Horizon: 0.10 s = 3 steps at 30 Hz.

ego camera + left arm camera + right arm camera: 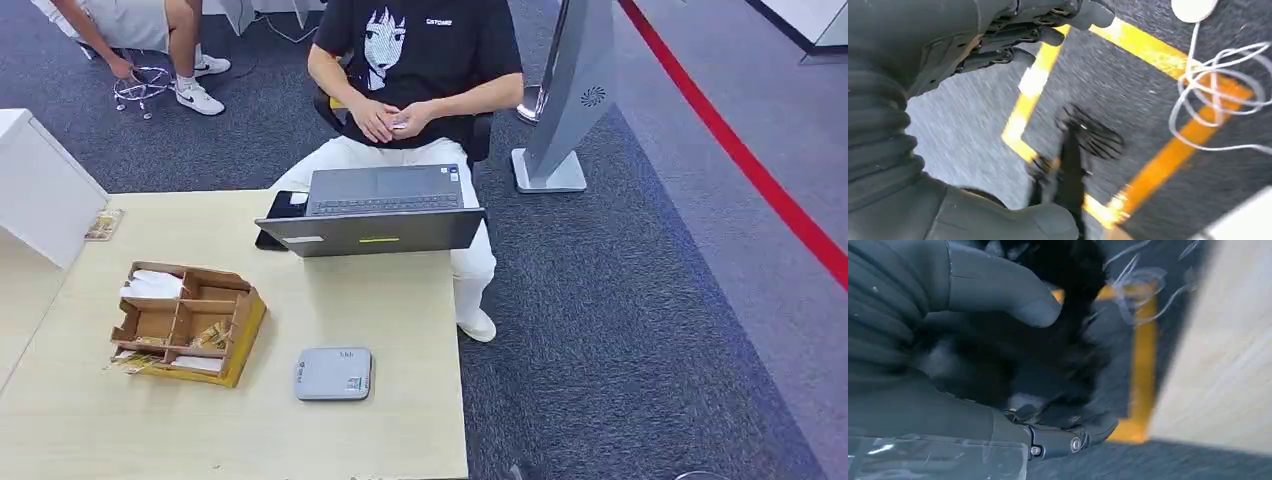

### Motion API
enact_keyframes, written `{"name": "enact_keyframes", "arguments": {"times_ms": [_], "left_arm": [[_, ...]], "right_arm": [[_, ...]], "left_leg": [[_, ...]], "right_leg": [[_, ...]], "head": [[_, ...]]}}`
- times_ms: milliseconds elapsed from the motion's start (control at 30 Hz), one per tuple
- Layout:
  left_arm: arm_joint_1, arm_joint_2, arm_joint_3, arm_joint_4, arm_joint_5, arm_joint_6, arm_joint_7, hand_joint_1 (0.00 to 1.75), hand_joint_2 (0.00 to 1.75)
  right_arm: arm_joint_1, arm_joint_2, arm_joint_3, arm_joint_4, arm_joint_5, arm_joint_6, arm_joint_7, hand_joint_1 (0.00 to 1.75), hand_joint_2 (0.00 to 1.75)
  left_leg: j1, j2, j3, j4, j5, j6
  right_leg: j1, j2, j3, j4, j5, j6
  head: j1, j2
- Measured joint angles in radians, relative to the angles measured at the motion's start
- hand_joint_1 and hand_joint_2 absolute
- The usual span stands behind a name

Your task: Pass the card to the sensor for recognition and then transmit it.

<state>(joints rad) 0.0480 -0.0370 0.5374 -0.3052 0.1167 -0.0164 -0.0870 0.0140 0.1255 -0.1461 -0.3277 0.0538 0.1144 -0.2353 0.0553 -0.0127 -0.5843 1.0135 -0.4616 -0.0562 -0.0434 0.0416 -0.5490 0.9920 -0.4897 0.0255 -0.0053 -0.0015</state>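
On the pale wooden table [400, 320] lies a flat grey sensor [333, 374] near the front edge. Left of it stands a cardboard divider box [190, 322] with white cards [152, 285] in its back compartment. A seated person across the table holds a small white item [400, 123] in both hands; I cannot tell if it is a card. My left hand [998, 45] hangs over the carpet, its fingers apart and holding nothing. My right hand [963, 340] hangs beside the table's side [1218, 350], thumb and fingers apart around nothing.
An open grey laptop [380, 205] stands at the table's far edge with a black item [285, 205] beside it. A white cabinet [40, 190] sits left, a grey stand [565, 100] at the back right. Yellow floor tape [1033, 85] and a white cable [1218, 85] lie below.
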Motion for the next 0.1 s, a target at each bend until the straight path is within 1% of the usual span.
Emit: {"name": "enact_keyframes", "arguments": {"times_ms": [33, 100], "left_arm": [[0.007, 0.002, -0.023, -0.003, -0.007, 0.001, 0.004, 0.00, 1.75], [0.019, 0.005, -0.098, -0.014, -0.024, 0.004, 0.017, 0.00, 1.75]], "right_arm": [[0.009, -0.008, 0.006, -0.003, -0.002, -0.008, 0.014, 0.00, 1.75], [0.027, -0.024, 0.026, -0.011, -0.008, -0.024, 0.048, 0.00, 1.75]], "left_leg": [[0.000, 0.000, 0.000, 0.000, 0.000, 0.001], [-0.001, 0.000, 0.000, 0.000, -0.001, 0.001]], "right_leg": [[0.000, 0.000, 0.000, 0.000, 0.000, 0.000], [-0.001, 0.000, 0.000, 0.000, -0.001, 0.001]], "head": [[0.000, 0.000], [0.000, 0.000]]}}
